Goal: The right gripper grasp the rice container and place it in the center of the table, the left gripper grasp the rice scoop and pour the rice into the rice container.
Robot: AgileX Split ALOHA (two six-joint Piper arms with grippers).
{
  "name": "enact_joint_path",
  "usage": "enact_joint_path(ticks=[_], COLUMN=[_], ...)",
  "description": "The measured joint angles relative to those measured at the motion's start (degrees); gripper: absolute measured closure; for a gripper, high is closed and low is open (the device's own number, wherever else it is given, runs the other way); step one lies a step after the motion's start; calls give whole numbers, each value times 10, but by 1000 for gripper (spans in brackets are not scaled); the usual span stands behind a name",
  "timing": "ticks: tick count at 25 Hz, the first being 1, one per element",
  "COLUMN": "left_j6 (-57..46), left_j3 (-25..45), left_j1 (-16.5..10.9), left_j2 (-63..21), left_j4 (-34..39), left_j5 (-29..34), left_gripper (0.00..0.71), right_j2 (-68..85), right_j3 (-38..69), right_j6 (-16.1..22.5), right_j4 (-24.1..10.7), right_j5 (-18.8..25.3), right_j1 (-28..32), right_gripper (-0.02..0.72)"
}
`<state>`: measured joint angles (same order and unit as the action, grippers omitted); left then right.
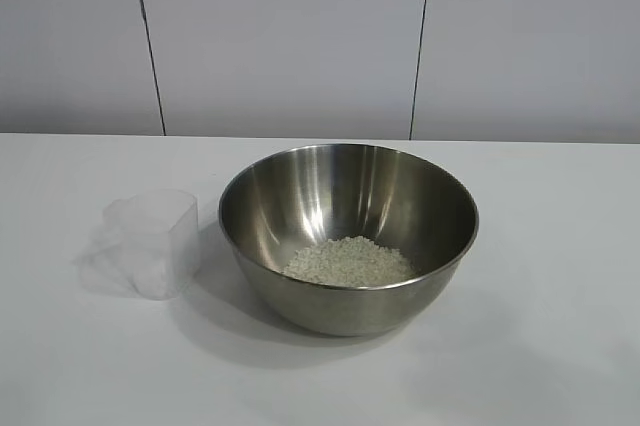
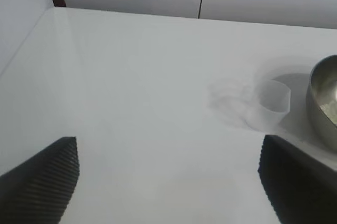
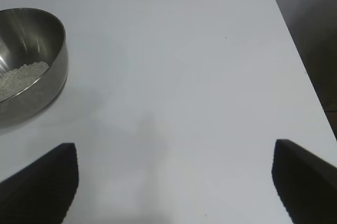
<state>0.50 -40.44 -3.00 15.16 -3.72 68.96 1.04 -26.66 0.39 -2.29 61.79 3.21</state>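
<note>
I see a large shiny steel bowl (image 1: 348, 236) mid-counter (image 1: 560, 346) holding white rice grains (image 1: 349, 261), the empty clear plastic scoop (image 1: 150, 243) just beside it; both claws, left (image 2: 168, 182) and right (image 3: 174, 182), gape empty, so pouring looks finished and parking remains

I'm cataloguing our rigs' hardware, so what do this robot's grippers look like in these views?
Only fingertips show. The left gripper has two matte black fingers with fine ribbed ridges across the pads and slanted, tapering tips. The right gripper looks the same: black, ribbed fingers with angled tips. No cables, labels or arm bodies appear, and the exterior view shows neither arm.
</note>
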Motion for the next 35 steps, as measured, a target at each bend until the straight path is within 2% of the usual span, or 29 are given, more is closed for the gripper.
enact_joint_path(ticks=[7, 11, 22, 30, 35], left_j6=[0, 0, 0, 0, 0], left_j3=[24, 26, 58, 117, 120], left_j1=[49, 63, 65, 65, 65], left_j2=[-1, -5, -138, -152, -152], left_j4=[0, 0, 6, 37, 37], left_j5=[17, 17, -1, -21, -29], left_gripper=[45, 45, 45, 45, 45], right_j2=[0, 0, 0, 0, 0], right_j3=[0, 0, 0, 0, 0], right_j6=[0, 0, 0, 0, 0], right_j4=[0, 0, 1, 1, 1], right_j5=[0, 0, 0, 0, 0], right_j1=[0, 0, 0, 0, 0], right_gripper=[9, 9, 9, 9, 9])
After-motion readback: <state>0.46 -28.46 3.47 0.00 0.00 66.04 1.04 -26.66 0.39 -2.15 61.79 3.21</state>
